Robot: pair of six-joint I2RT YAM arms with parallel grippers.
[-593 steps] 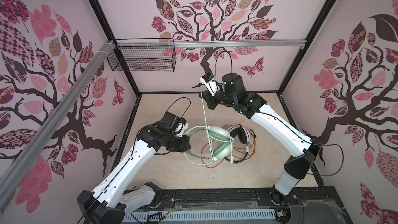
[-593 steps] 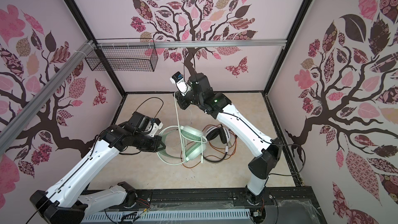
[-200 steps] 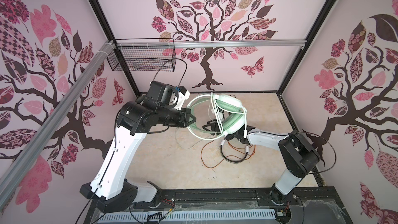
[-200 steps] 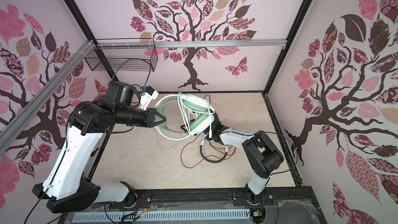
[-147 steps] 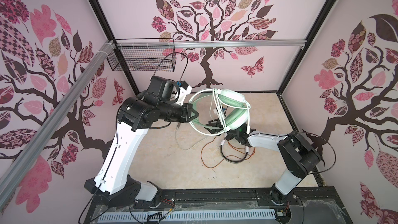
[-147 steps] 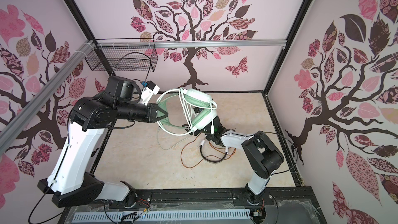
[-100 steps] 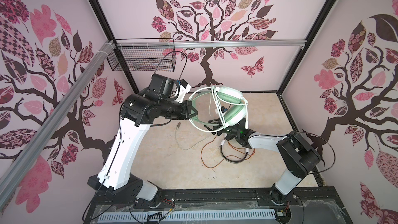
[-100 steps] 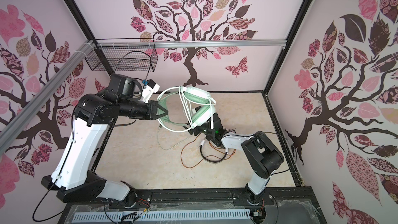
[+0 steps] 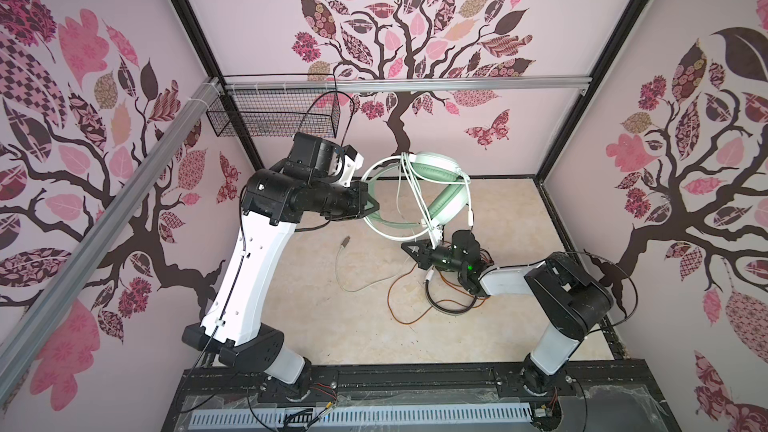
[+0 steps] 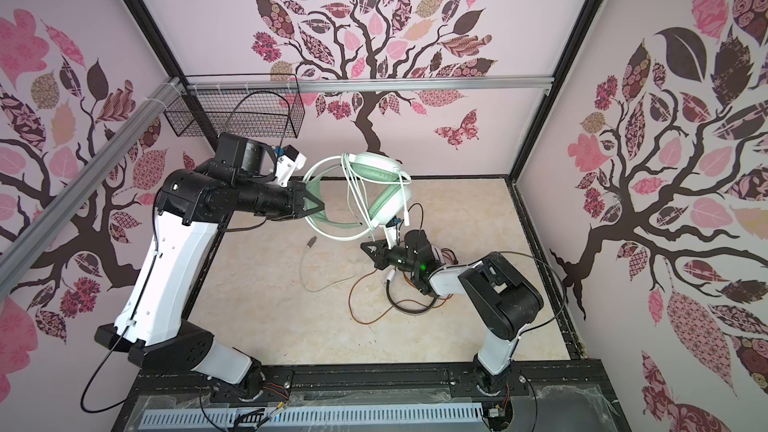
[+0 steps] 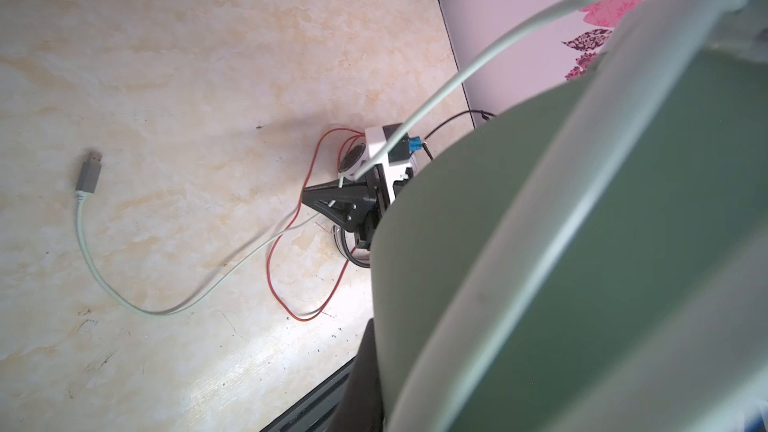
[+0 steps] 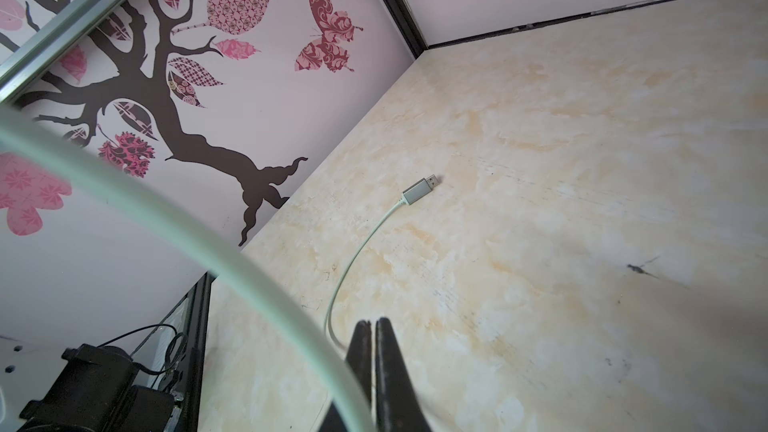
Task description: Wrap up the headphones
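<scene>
Both jaws clamped, mint pair aloft.
My left gripper (image 9: 371,206) pinches the mint-green headphones (image 9: 440,168) by the band, up at the floor's 12 o'clock. My right gripper (image 9: 409,248) is closed on their pale cord (image 9: 361,286), and the black-banded headphones (image 9: 446,310) lie at its 5 o'clock.

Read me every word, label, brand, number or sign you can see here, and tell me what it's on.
None can be read. The mint-green headphones, their pale green cord and its grey USB plug carry no visible lettering; the wall decals are only leaves, trees and butterflies.
</scene>
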